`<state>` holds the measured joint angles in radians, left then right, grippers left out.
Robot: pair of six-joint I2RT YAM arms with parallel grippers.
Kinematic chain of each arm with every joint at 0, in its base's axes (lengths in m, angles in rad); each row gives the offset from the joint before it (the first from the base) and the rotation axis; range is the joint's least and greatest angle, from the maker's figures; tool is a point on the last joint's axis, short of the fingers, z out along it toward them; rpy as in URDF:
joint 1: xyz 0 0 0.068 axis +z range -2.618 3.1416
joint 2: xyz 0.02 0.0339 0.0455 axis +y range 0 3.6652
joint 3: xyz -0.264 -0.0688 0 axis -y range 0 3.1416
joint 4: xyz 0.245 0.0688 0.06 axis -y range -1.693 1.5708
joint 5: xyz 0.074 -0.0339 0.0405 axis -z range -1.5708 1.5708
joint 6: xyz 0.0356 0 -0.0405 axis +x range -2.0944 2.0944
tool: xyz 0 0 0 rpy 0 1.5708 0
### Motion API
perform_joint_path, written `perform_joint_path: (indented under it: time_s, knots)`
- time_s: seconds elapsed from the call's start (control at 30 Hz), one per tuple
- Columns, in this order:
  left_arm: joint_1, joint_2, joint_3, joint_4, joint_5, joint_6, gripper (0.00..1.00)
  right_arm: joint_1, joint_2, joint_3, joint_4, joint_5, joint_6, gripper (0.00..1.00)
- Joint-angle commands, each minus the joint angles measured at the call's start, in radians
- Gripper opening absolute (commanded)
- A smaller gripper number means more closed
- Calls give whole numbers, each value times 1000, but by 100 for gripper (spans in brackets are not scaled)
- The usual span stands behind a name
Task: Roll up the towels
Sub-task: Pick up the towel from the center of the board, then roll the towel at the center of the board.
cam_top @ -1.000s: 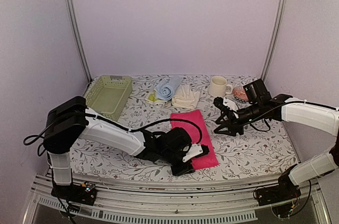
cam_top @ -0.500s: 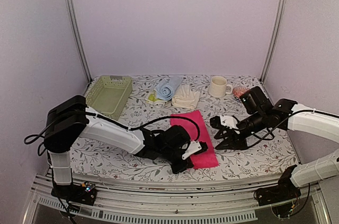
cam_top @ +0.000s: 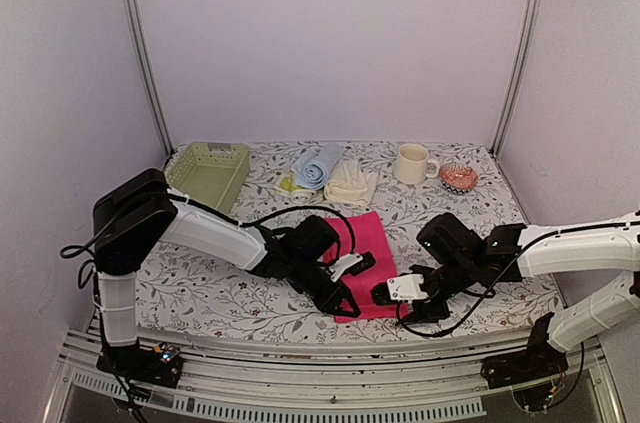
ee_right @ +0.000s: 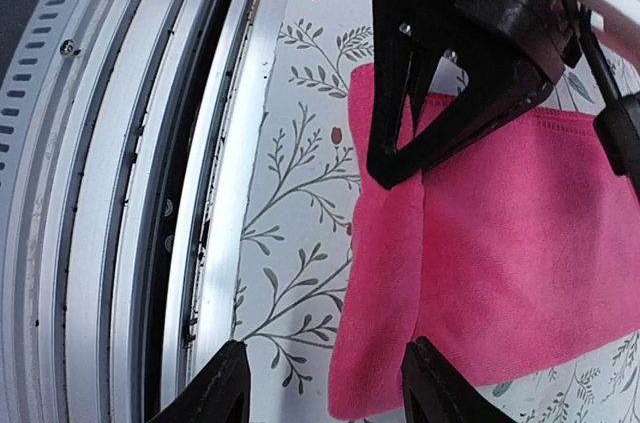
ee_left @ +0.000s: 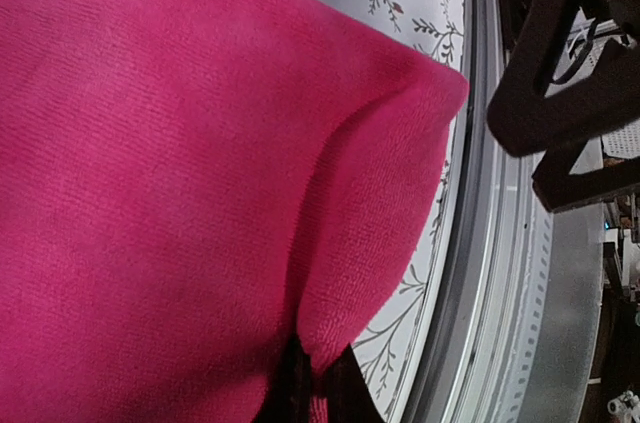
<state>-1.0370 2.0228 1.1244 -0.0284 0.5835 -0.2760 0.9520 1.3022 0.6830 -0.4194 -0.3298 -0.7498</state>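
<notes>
The hot pink towel (cam_top: 367,246) lies flat near the table's front middle. My left gripper (cam_top: 345,295) is shut on a fold of its near edge, seen close in the left wrist view (ee_left: 318,383) with pink cloth (ee_left: 180,163) filling the frame. My right gripper (cam_top: 385,296) is open and low at the towel's near right corner; in the right wrist view (ee_right: 330,383) that corner (ee_right: 390,343) lies between the jaws, untouched. The light blue towel (cam_top: 318,165) lies rolled at the back, the cream-white towel (cam_top: 350,183) beside it, and the pale yellow-green towel (cam_top: 290,185) to its left.
A pale green mesh basket (cam_top: 207,175) stands at the back left. A cream mug (cam_top: 412,163) and a small reddish dish (cam_top: 459,178) stand at the back right. The table's metal front rail (ee_right: 130,193) runs close by both grippers.
My right arm has swung from just right of the pink towel down to its near right corner. My left gripper has shifted slightly back and left, with the towel's near edge pinched.
</notes>
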Motion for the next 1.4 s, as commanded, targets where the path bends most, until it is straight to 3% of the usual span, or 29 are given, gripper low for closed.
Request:
perform_joint_path:
  time_s: [0.0,0.3,0.4,0.47,0.6,0.67,0.97,1.1,1.2,1.3,1.37]
  knots:
    - [5,39,1,26,87,-61,0,71,52,-3,145,106,9,55]
    - [19,49,0,28,106,-64,0,137,177,1,227,215,19,55]
    - [26,50,-1,28,108,-63,0,143,220,9,253,282,31,49]
    - [29,50,-3,28,111,-63,0,143,239,12,261,308,36,41]
    - [37,46,-5,34,113,-63,0,143,227,13,244,279,40,13]
    - [39,37,-10,37,114,-58,1,142,225,17,221,248,41,6]
    - [39,-146,-133,101,2,-76,32,-21,341,187,-105,-230,52,3]
    - [31,-264,-248,192,-25,-111,39,-113,457,290,-236,-389,48,3]
    - [9,-365,-329,228,-152,-149,44,-178,573,369,-337,-505,27,3]
    - [-55,-484,-394,230,-374,-164,65,-214,672,437,-426,-575,4,3]
    - [-110,-528,-408,214,-523,-151,74,-227,745,489,-495,-606,-10,3]
